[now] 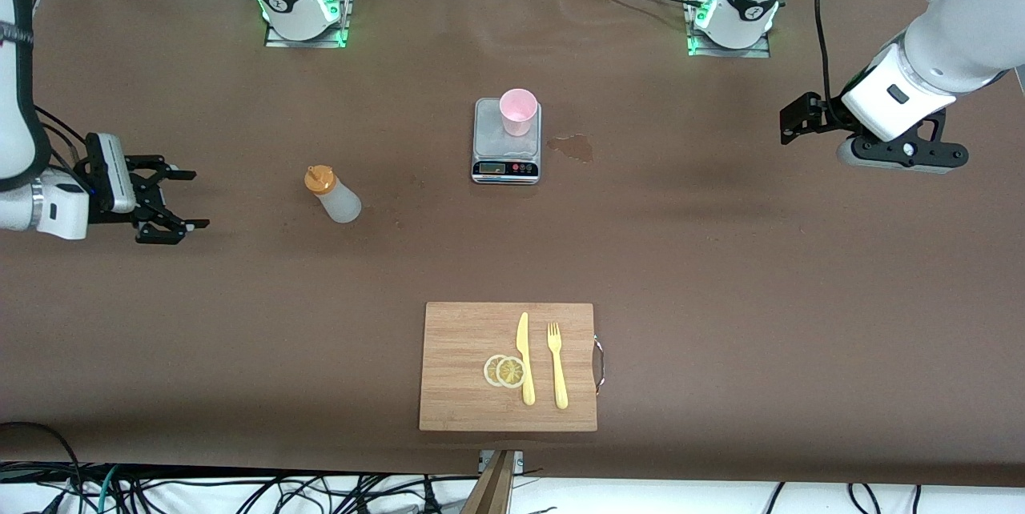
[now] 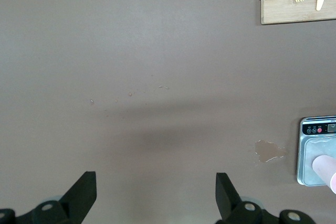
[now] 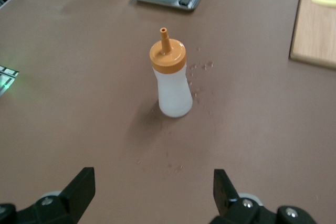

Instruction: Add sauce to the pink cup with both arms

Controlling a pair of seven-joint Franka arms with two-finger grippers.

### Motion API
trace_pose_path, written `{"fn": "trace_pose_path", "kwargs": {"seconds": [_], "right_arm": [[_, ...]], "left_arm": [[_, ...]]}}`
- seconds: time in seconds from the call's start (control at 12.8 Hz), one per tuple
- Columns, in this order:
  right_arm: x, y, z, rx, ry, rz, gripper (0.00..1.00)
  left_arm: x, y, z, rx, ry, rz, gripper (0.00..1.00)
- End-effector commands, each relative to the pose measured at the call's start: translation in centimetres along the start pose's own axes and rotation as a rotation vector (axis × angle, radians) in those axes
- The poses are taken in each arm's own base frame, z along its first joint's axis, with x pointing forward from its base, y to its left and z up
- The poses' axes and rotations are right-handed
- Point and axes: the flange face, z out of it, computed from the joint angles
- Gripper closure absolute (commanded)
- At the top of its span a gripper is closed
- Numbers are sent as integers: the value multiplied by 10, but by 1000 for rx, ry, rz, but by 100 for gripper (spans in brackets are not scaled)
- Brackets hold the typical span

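Observation:
The sauce bottle [image 1: 332, 194], whitish with an orange nozzle cap, stands upright on the brown table; the right wrist view shows it [image 3: 172, 82] ahead of the fingers. The pink cup [image 1: 518, 110] stands on the grey scale [image 1: 506, 154] mid-table, farther from the front camera than the bottle. My right gripper [image 1: 172, 202] [image 3: 152, 192] is open and empty, raised at the right arm's end, a gap away from the bottle. My left gripper [image 1: 801, 123] [image 2: 156, 192] is open and empty, raised over bare table at the left arm's end. Its view catches the cup [image 2: 326, 171] and scale [image 2: 310, 156] at the edge.
A wooden cutting board [image 1: 464, 362] near the front edge holds a yellow knife [image 1: 524, 358], a yellow fork [image 1: 556, 366] and lemon slices [image 1: 504, 371]. A wet stain [image 1: 572, 147] lies beside the scale toward the left arm's end.

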Motion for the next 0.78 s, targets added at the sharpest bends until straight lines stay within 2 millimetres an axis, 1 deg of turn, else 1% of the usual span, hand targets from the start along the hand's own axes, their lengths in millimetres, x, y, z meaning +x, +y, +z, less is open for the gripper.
{"fn": "trace_pose_path", "kwargs": {"seconds": [0.0, 0.16, 0.31, 0.47, 0.55, 0.62, 0.7], "right_arm": [[33, -24, -30, -20, -142, 163, 0], [64, -33, -59, -73, -207, 283, 0], [99, -44, -86, -144, -282, 456, 0], [133, -55, -100, -209, -340, 635, 0], [150, -56, -104, -250, -369, 727, 0], [162, -60, -108, -283, -362, 830, 0], [174, -64, -106, -313, -353, 962, 0]], "left_arm": [[0, -2, -4, 9, -3, 17, 0], [0, -2, -4, 9, -3, 15, 0], [0, -3, -4, 7, -4, 15, 0], [0, -2, -4, 7, -4, 14, 0], [0, -2, -4, 7, -4, 14, 0], [0, -2, -4, 7, -4, 14, 0], [0, -2, -4, 7, -4, 14, 0]]}}
